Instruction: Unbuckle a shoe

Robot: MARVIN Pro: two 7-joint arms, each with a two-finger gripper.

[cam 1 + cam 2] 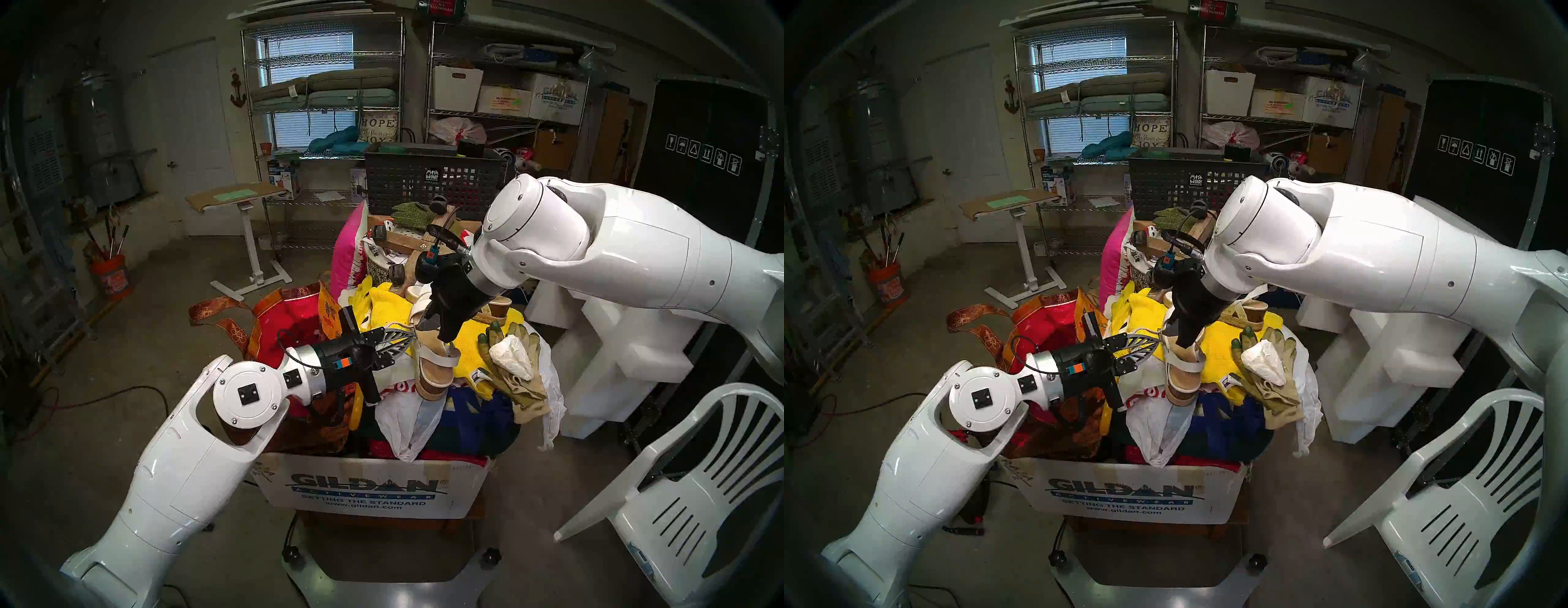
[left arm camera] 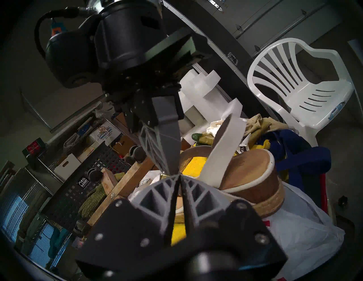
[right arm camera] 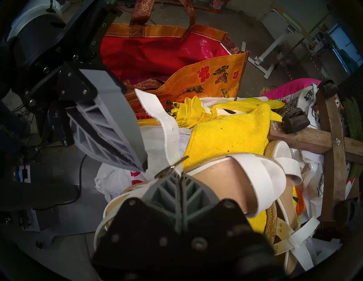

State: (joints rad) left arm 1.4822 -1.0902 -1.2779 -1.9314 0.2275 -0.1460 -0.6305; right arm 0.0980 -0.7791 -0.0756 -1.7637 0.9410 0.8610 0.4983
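1. Cardboard box [image 1: 373, 488] heaped with clutter; shoe [image 1: 432, 365] on top, against yellow towel [image 3: 225, 135].
2. Right gripper [image 3: 179, 174]: jaws closed at buckle [image 3: 169, 169].
3. Left gripper [image 1: 409, 335]: jaws nearly closed beside strap [image 3: 157, 115]; grip unconfirmed.
4. Advised: steady buckle, draw strap gently.

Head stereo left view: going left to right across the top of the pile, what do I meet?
Red tote bag → left gripper → sandal → work gloves → foam blocks → white plastic chair.
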